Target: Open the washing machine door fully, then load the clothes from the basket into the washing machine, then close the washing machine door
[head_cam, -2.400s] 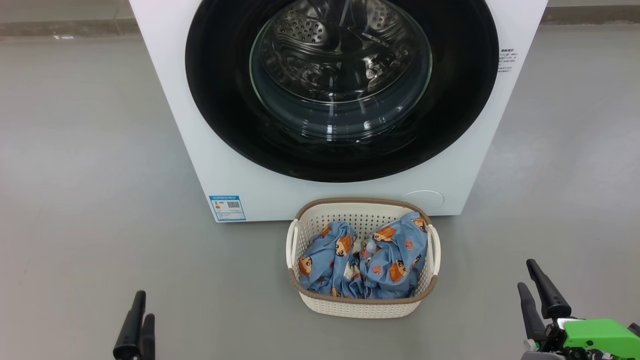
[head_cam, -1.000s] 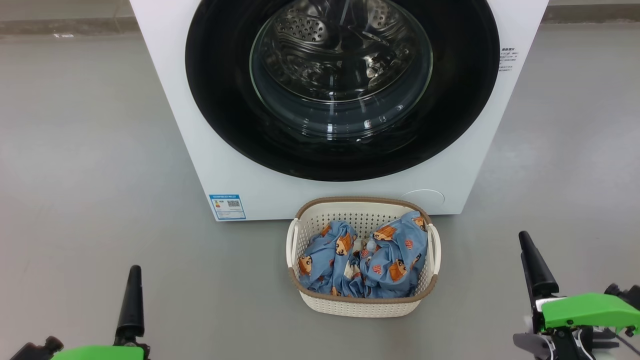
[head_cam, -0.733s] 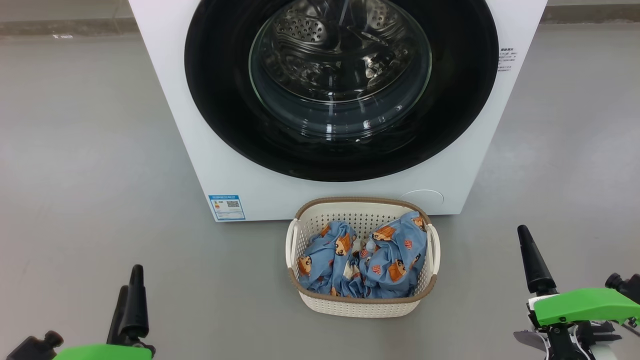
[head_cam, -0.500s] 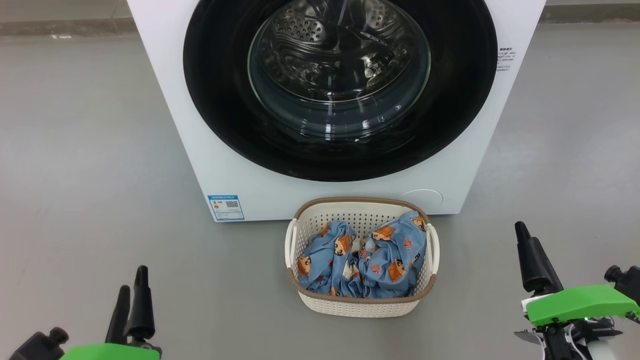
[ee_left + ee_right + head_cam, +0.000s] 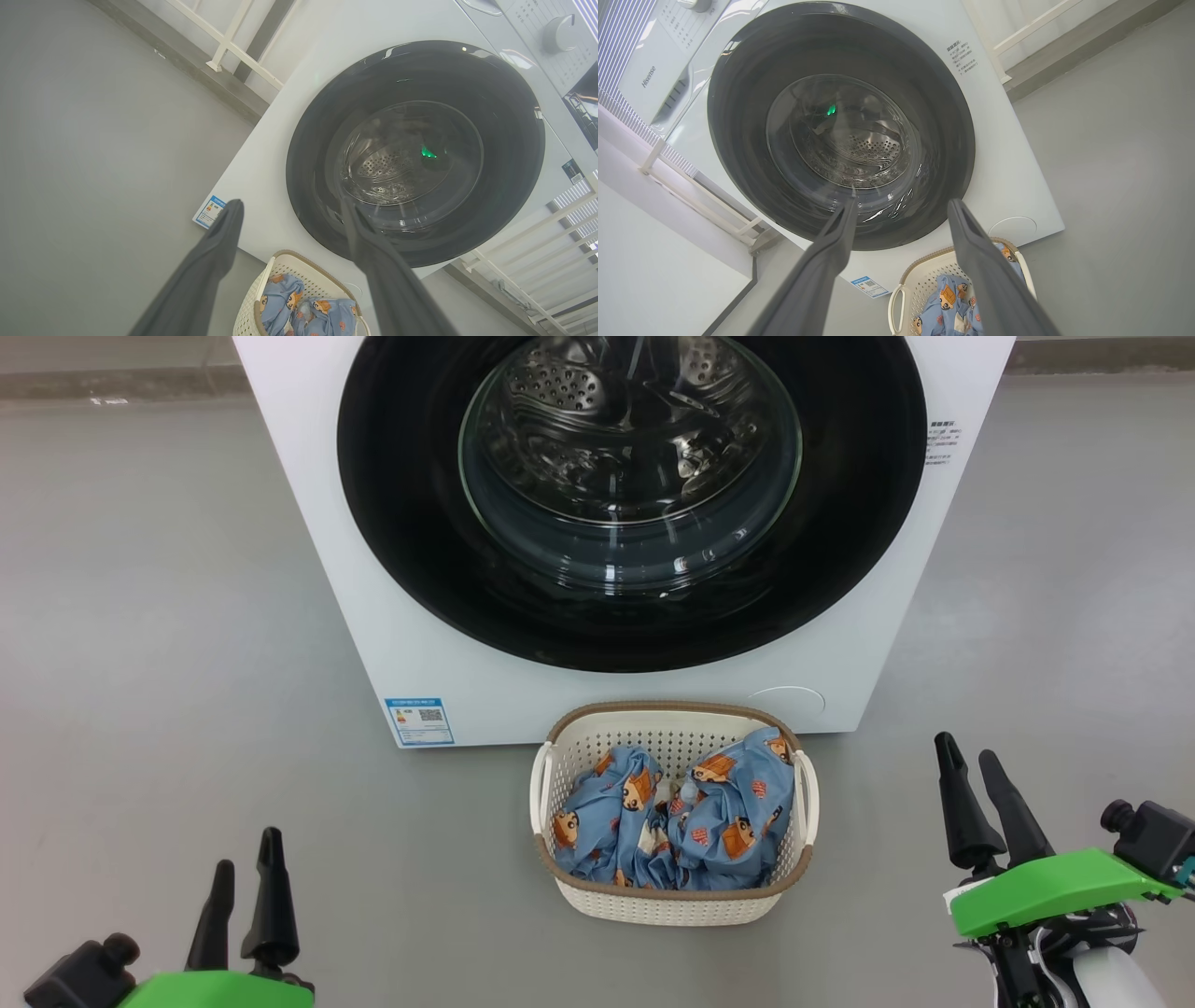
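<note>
Head view. A: washing machine door [image 5: 630,495] sits shut on the washing machine [image 5: 485,695]. The basket [image 5: 672,905] stands on the floor [image 5: 168,644] just near of it, with the clothes [image 5: 672,817] heaped inside. Why there?

B: Judged: it gives a short lift into the drum [image 5: 560,392] once the door swings clear. Nothing is loaded yet.

A: Grippers?

B: Left gripper [image 5: 247,851] is at near left, right gripper [image 5: 963,749] at near right. Both have jaws spread, are empty and point toward the machine. The basket lies between them, well apart from each, and the door is farther still. Both wrist views face the door. Opening it looks like the step in hand.
</note>
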Controlling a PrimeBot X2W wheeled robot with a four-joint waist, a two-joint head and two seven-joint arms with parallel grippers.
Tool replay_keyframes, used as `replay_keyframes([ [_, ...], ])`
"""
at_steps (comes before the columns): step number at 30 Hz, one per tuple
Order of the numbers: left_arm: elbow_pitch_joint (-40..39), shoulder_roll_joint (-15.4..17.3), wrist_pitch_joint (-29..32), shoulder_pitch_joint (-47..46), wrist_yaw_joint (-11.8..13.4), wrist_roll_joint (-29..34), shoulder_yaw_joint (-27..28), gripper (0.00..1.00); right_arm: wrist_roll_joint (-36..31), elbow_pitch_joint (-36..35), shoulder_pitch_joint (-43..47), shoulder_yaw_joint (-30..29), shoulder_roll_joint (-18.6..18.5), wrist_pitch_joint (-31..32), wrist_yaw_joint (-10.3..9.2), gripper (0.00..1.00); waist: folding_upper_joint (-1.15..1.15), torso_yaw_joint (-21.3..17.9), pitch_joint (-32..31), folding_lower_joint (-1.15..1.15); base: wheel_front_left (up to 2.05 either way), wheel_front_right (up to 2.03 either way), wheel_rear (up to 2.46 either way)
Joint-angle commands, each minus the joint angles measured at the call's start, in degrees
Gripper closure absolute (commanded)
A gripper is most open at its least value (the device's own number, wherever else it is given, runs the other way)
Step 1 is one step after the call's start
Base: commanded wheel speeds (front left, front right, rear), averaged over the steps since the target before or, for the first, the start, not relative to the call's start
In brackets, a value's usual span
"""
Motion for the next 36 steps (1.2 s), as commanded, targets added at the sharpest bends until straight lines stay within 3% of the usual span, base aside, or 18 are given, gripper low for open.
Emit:
replay_keyframes([
  [1,-0.80,1.18,-0.77,-2.76,-0.25,1.82,1.08,0.00,-2.08,-1.45,-2.73,0.92,-0.85,-0.90,0.31,0.00,0.00,0.01,-0.02,0.00,0.00,0.00,0.00],
  [36,0.93,2.39,-6.81,-4.65,-0.73,23.73,0.47,0.00,-25.03,1.54,-5.11,4.46,-3.29,-6.85,0.41,0.00,0.00,0.18,-0.68,0.00,0.00,0.00,0.00],
])
